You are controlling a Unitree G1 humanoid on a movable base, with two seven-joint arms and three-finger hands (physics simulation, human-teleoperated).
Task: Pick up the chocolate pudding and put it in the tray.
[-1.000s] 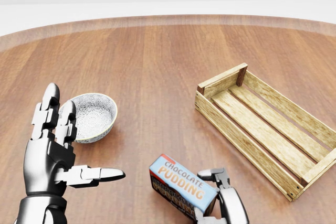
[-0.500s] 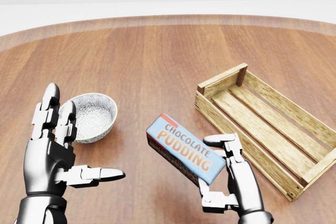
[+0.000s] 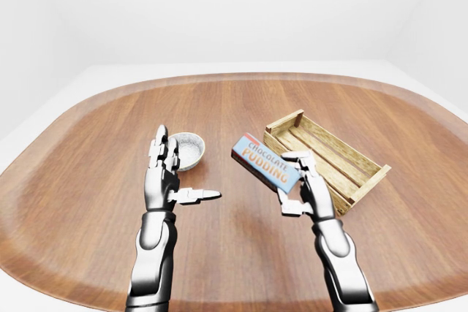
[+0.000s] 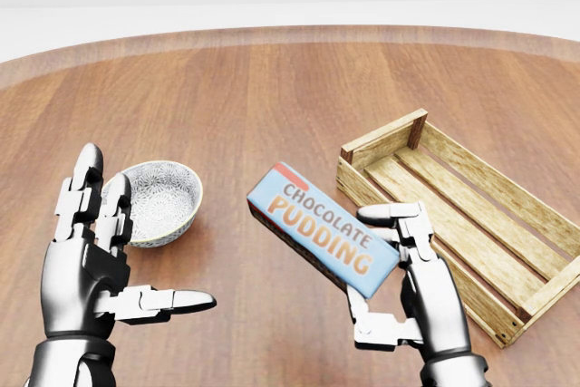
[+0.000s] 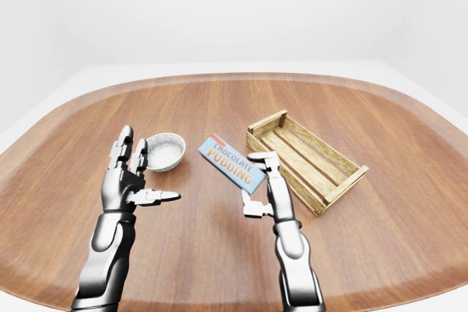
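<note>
The chocolate pudding [image 4: 322, 227] is a light blue box with orange lettering. My right hand [image 4: 388, 269] is shut on its right end and holds it tilted above the wooden table, just left of the tray. The tray [image 4: 462, 219] is an empty wooden slatted crate at the right of the head view. My left hand [image 4: 113, 260] is open and empty at the lower left, fingers up and thumb pointing right.
A small patterned bowl [image 4: 163, 201] stands on the table just right of my left hand's fingers. The round wooden table [image 3: 234, 107] has a raised rim; its far edge runs across the top of the head view.
My right hand has lifted the pudding box up from the bottom of the head view, closer to the tray's near left wall. The left hand has not moved.
</note>
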